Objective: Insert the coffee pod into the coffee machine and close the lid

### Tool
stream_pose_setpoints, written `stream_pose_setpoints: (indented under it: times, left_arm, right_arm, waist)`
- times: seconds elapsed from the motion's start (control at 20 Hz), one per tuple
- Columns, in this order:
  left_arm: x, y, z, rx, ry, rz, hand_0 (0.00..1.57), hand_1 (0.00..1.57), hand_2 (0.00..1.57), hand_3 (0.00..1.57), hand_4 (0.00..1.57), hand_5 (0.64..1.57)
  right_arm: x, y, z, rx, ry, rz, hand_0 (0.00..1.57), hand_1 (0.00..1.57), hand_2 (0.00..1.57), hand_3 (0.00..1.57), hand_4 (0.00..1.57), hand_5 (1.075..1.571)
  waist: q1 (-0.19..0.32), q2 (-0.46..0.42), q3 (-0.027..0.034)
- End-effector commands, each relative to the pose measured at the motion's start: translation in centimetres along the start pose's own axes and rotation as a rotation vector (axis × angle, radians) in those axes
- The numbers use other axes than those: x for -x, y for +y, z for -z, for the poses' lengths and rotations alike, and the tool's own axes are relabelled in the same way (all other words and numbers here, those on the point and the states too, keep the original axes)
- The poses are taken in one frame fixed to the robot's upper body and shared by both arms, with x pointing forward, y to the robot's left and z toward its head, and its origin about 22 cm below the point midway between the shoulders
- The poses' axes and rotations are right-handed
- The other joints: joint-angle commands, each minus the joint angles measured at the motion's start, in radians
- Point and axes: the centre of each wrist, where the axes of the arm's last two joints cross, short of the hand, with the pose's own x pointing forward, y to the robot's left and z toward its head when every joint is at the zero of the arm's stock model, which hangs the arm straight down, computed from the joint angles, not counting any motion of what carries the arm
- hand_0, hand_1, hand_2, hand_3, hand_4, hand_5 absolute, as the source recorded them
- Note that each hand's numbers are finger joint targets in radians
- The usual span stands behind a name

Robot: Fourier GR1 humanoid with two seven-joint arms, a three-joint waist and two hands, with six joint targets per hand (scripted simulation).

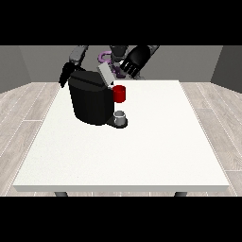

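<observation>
White table (142, 156) surface fills the foreground, with its near edge closest to the camera. Toward the far left part of the table stands the black coffee machine (90, 101). A grey thing (121, 116), which cannot be confirmed as the coffee pod, sits on the machine's low base at its front right. Directly above it is a red thing at the machine (120, 93). The grey lid (106, 74) is raised and tilted. The hand at the view's right (133, 60) hovers just behind and to the right of the lid, fingers pointing down and relaxed, holding nothing. The hand at the view's left (66, 74) is behind the machine's upper left corner; its finger position cannot be determined.
</observation>
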Motion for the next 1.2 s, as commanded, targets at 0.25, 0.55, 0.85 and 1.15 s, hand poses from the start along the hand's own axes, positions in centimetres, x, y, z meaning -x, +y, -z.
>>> stream_pose_setpoints:
  times: [0.25, 0.55, 0.85, 1.15]
  left_arm:
    - [-2.1, 2.7, 0.4, -0.012, -0.021, 0.014, 1.26, 1.26, 1.3, 1.24, 0.49, 1.571]
    - [-1.3, 3.5, -0.1, -0.056, -0.021, 0.042, 1.17, 1.17, 1.24, 1.22, 0.46, 1.571]
    - [-2.3, 1.2, 1.1, -0.004, -0.025, 0.032, 1.25, 1.25, 1.29, 1.22, 0.43, 1.571]
    - [-2.2, 4.5, 0.2, -0.047, -0.039, 0.045, 1.19, 1.19, 1.25, 1.2, 0.42, 1.571]
  right_arm:
    - [-2.5, 0.2, 1.3, 0.02, -0.034, 0.014, 0.0, 0.0, 0.0, 0.0, 0.15, 1.571]
    - [-1.9, -1.5, 1.2, -0.001, -0.074, -0.008, 0.0, 0.0, 0.0, 0.0, 0.0, 1.571]
    - [-2.9, -1.1, 2.2, 0.046, -0.04, -0.006, 0.0, 0.0, 0.0, 0.0, 0.03, 1.571]
    - [-3.4, -1.7, 2.6, 0.045, -0.118, 0.013, 0.0, 0.0, 0.0, 0.0, 0.16, 1.571]
  waist:
    - [-0.023, 0.055, 0.0003]
    - [-0.051, 0.109, 0.0004]
    - [-0.009, 0.087, 0.0003]
    - [-0.032, 0.152, 0.0004]
